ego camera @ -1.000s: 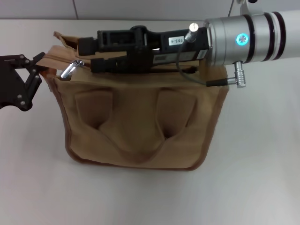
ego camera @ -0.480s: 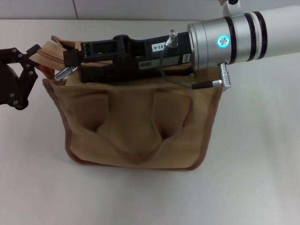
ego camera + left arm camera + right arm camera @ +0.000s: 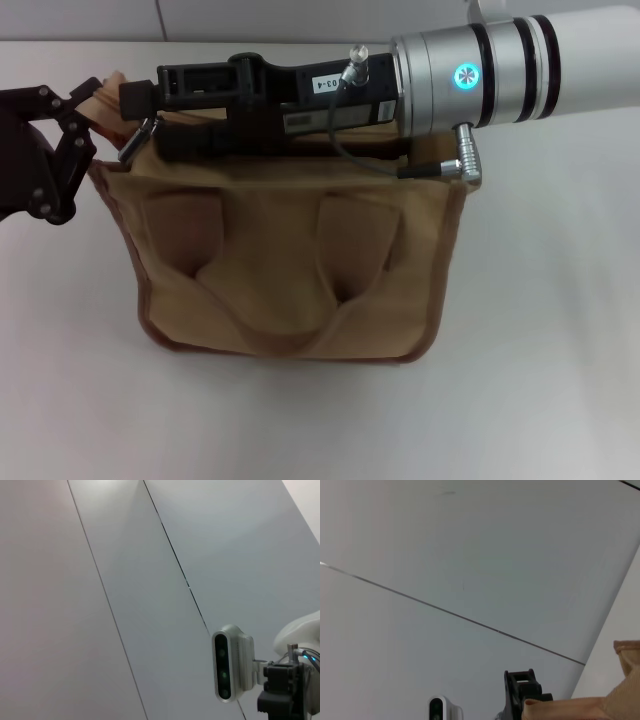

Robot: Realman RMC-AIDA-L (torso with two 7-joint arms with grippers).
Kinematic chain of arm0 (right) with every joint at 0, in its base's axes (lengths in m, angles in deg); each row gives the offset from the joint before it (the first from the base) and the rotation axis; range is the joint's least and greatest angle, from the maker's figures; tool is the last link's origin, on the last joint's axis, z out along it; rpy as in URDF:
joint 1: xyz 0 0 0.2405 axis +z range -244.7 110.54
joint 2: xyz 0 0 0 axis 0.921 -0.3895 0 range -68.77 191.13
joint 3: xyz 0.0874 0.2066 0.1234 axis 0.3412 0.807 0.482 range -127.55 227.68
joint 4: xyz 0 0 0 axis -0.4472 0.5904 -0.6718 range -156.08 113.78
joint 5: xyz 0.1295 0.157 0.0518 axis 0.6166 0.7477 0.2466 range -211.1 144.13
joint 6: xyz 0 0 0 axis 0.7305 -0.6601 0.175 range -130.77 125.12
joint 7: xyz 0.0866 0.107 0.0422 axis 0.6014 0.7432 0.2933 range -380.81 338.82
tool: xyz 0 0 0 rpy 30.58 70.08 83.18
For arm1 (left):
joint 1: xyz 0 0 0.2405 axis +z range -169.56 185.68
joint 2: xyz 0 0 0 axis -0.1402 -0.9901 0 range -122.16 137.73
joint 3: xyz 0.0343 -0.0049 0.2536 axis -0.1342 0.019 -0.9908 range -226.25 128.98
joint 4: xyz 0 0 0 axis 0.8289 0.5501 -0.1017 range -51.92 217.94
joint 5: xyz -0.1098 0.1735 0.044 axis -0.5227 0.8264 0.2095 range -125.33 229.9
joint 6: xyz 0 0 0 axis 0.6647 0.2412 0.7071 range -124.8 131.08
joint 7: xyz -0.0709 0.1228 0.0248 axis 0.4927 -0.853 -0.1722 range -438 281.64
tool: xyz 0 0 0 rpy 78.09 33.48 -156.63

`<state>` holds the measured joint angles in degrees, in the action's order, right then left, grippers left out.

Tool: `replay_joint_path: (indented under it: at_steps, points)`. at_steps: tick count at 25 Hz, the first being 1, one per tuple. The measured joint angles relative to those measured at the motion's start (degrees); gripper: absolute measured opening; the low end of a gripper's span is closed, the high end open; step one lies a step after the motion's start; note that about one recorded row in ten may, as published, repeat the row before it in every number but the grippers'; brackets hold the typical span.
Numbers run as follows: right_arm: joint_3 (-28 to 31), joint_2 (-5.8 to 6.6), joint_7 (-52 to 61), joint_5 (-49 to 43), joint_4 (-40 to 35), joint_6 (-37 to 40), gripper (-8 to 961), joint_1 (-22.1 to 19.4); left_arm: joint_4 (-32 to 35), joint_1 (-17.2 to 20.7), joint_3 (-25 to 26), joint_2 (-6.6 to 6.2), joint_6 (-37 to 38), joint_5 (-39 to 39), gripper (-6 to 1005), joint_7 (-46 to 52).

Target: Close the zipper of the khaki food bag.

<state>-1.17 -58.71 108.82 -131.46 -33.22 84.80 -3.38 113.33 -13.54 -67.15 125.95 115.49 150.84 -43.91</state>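
Right gripper (image 3: 140,100): clamped on the zipper (image 3: 136,141) pull, now drawn further left — closure nearly complete.
Left gripper (image 3: 75,130): pinching the khaki food bag (image 3: 280,260) end — bracing.

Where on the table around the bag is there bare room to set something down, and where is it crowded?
Free: the table to the right of the khaki food bag, the strip in front of it, and the near left corner below the left claw. Crowded: the bag's top, where the right claw lies along the zipper, and its left end.
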Motion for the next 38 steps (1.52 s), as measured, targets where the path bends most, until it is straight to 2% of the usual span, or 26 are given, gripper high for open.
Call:
replay_joint_path:
  at_steps: [15, 38]
  points:
    - [-0.2, 0.00, -1.6, 1.8, 0.2, 0.8, 809, -0.9, 0.0, -1.4, 0.1, 0.23, -0.7, -0.2, 28, 2.5]
    - [-2.3, 0.01, -1.6, 2.9, -0.1, 0.8, 809, -2.2, -0.3, -1.5, 0.4, 0.23, -0.7, -0.2, 35, 2.5]
